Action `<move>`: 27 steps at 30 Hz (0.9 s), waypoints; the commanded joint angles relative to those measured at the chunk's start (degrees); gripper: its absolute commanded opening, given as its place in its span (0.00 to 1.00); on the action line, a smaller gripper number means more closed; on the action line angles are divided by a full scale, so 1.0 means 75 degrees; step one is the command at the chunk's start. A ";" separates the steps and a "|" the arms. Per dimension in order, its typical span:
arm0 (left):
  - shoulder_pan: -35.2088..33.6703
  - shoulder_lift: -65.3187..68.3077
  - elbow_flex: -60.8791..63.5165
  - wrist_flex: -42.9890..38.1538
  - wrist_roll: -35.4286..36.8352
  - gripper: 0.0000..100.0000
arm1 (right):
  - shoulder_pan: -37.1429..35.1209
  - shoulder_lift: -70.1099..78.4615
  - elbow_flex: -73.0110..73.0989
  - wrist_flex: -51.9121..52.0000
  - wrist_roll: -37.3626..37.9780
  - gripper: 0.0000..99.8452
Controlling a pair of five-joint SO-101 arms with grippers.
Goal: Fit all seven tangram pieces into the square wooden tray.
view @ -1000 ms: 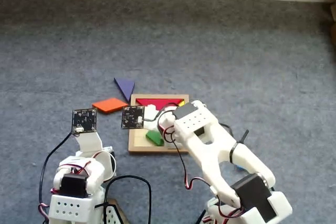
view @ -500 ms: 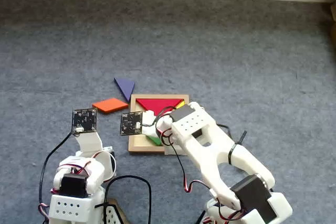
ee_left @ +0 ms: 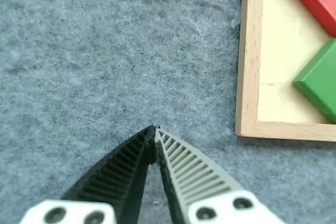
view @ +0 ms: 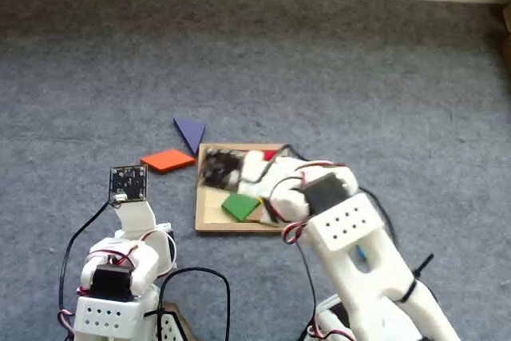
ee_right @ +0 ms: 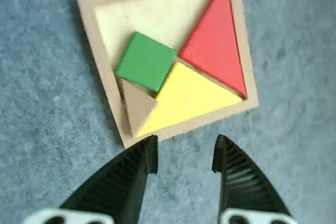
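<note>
Now showing square wooden tray [ee_right: 101, 51] holding red triangle [ee_right: 218, 51], yellow triangle [ee_right: 184, 98], green square [ee_right: 145, 60]; orange piece [view: 166, 160] lying outside; right tool [ee_right: 184, 150] spread, left tool [ee_left: 155, 132] pinched together, both empty.

Red triangular piece [ee_right: 218, 51], yellow triangular piece [ee_right: 189, 95], green square piece [ee_right: 146, 60] and tan small triangle [ee_right: 135, 106] brighten the pale square wooden tray [ee_right: 93, 24]; orange parallelogram piece [view: 167, 160] and purple triangle [view: 191, 132] dot mottled grey carpet [view: 359, 77].

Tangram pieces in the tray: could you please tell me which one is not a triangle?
The green piece is square; the red piece, yellow piece and brown piece in the tray are triangles.
</note>
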 commanded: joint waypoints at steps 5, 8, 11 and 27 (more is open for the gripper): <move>0.0088 -0.0217 0.0147 0.0023 -0.0023 0.01 | 0.2315 -0.0381 -0.0053 0.1061 -0.3528 0.17; 0.0088 -0.0217 0.0147 0.0023 -0.0023 0.01 | 0.3042 -0.0381 -0.0041 0.1495 -0.4947 0.17; 0.0088 -0.0217 0.0147 0.0023 -0.0023 0.01 | 0.3546 -0.0381 0.0240 0.1612 -0.6189 0.17; 0.0088 -0.0217 0.0147 0.0023 -0.0023 0.01 | 0.4577 -0.0369 0.2467 -0.0580 -0.8064 0.21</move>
